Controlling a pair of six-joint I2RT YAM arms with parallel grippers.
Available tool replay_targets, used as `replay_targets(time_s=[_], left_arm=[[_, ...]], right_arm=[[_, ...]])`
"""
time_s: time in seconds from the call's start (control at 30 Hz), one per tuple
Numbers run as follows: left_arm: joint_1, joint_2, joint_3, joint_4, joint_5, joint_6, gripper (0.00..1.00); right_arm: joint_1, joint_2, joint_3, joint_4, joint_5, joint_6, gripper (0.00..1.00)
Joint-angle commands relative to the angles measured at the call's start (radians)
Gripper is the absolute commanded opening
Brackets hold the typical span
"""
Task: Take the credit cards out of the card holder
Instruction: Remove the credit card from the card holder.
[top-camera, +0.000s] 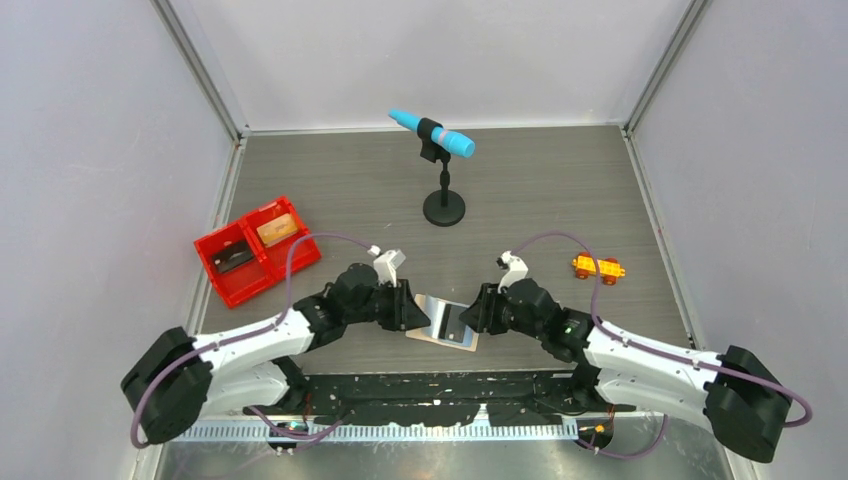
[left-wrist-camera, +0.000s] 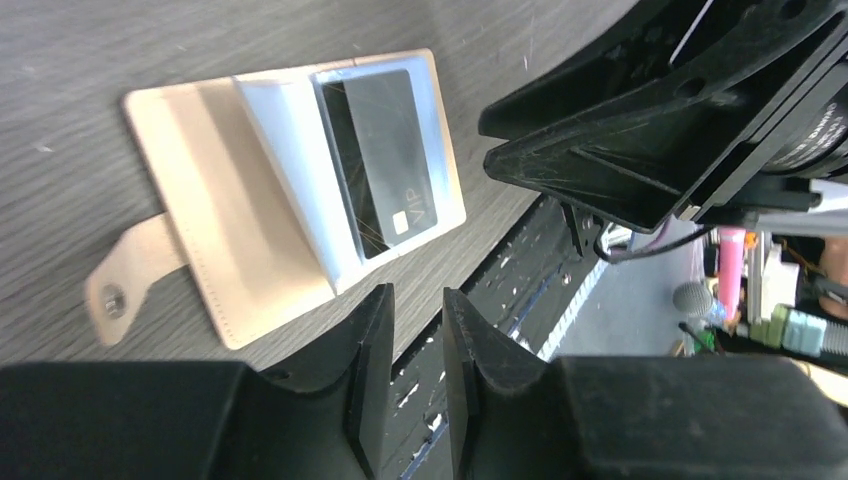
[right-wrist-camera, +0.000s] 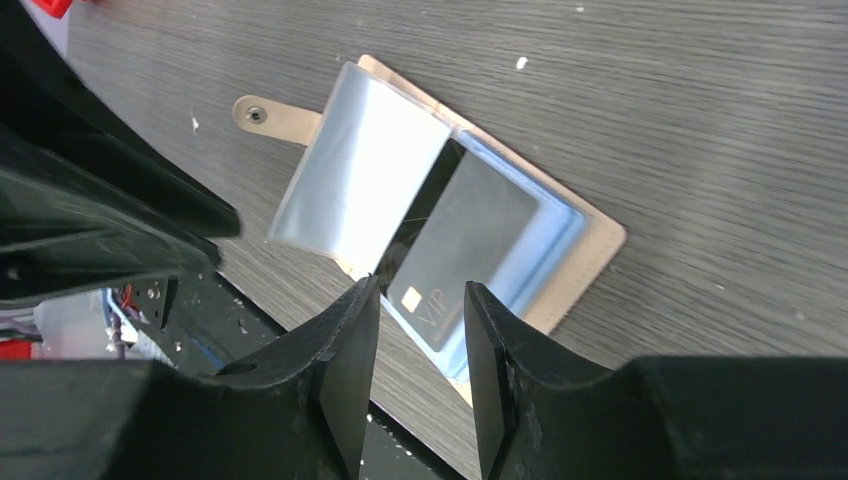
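Nearest the overhead camera, the left gripper (top-camera: 408, 306) and the right gripper (top-camera: 480, 312) are closing in from either side on the flat tan leather-like bifold card holder (top-camera: 428, 318). It is lying open between them, close to the near edge of the grey wood-grain table (top-camera: 540, 190). The red two-compartment plastic tray (top-camera: 212, 272) is sitting well apart to the left, holding what look like a tan card (top-camera: 278, 229) and a dark card (top-camera: 232, 258), one per well, and the small orange toy brick car (top-camera: 598, 267) is resting off to the right. Left wrist view: the left gripper (left-wrist-camera: 415, 295) is hovering just short of the holder's edge, fingers slightly parted with nothing between them. The glossy black credit card (left-wrist-camera: 385, 150) is lying in a clear blue-grey sleeve on the half of the card holder (left-wrist-camera: 200, 200) farther from this tool. Right wrist view: the right gripper (right-wrist-camera: 420, 290) is hanging with its jaws parted and empty. Their gap is lining up with the printed short end of the black credit card (right-wrist-camera: 455, 250), whose long axis is running away from the fingers across the card holder (right-wrist-camera: 600, 240). The fingers are hovering above it, not touching it. By this reading the right arm is lying nearer, and the draw is calling for a pull across that long axis.
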Motion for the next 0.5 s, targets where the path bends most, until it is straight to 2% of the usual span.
replay_targets(time_s=[0.0,0.23,0.47], left_arm=[[-0.028,0.111,0.046,0.178,0.139,-0.015,0.26],[-0.043,0.280,0.051,0.350,0.203,-0.082,0.24],[-0.038,0.366,0.050,0.330,0.125,-0.036,0.23]], right_arm=[[0.012,0.076,0.058,0.124,-0.061,0.011,0.43],[0.013,0.167,0.028,0.187,-0.007,-0.003,0.39],[0.014,0.194,-0.024,0.214,0.009,0.006,0.37]])
